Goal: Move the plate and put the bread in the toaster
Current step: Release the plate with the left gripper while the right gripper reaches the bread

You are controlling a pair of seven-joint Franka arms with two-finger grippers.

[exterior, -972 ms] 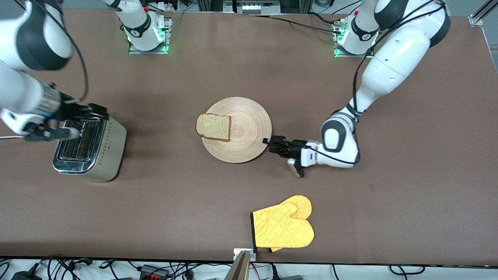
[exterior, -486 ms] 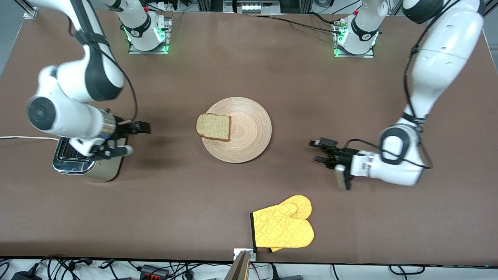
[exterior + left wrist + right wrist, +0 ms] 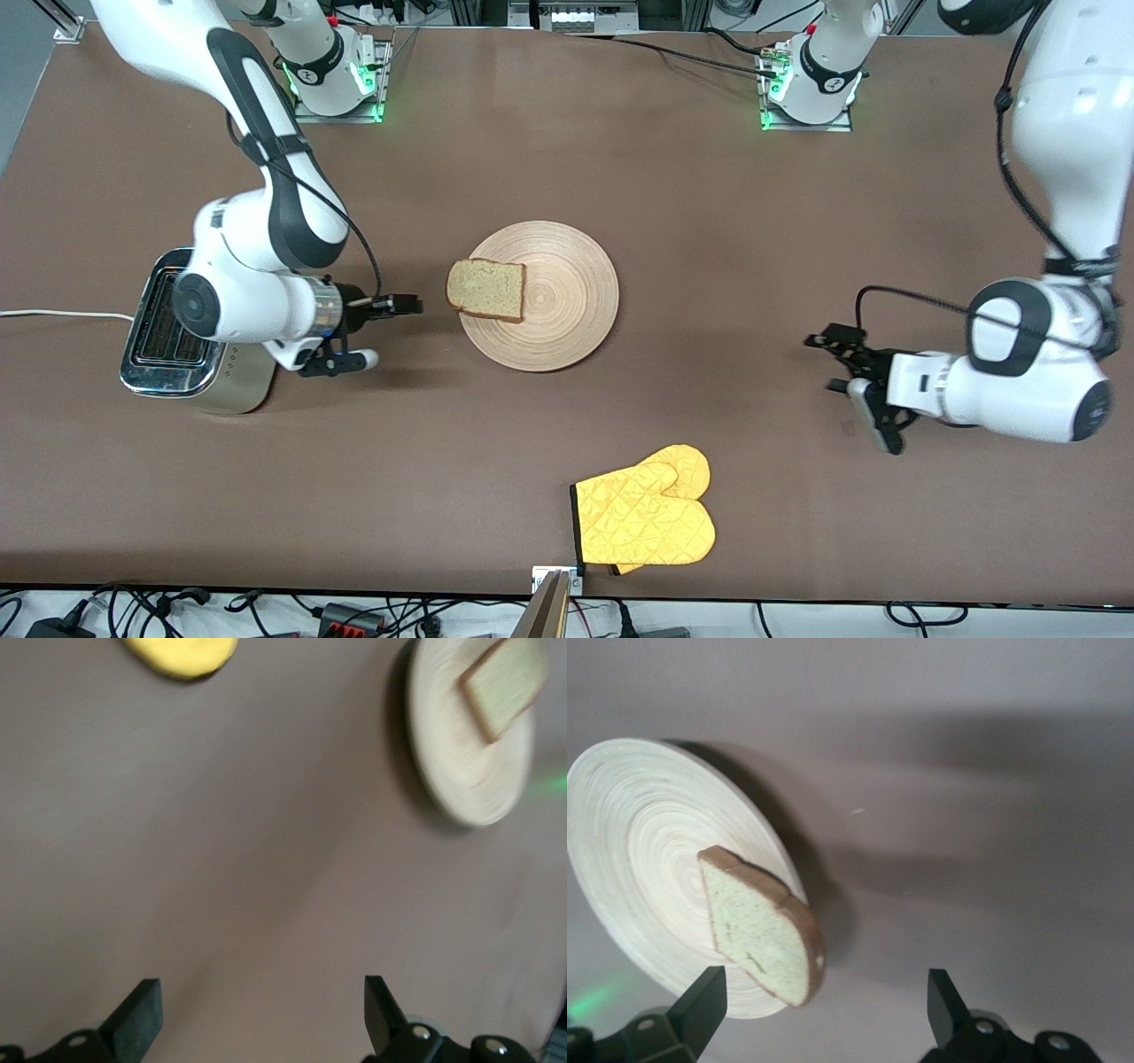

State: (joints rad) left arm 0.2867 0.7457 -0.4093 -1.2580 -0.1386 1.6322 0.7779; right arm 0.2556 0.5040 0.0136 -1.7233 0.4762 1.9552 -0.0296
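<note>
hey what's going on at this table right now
Nothing is held. A square slice of brown-crusted bread lies on the large round pale wooden plate mid-table, overhanging its edge toward the right arm's end. The right gripper, open, hovers between the chrome-topped cream toaster and the plate. The left gripper, open and empty, hangs over bare table toward the left arm's end. A yellow quilted oven mitt lies nearer the camera.

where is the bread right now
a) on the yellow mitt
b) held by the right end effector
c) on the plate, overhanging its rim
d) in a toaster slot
c: the bread lies on the plate, one edge past the rim toward the right arm's end, and nothing grips it.
</note>
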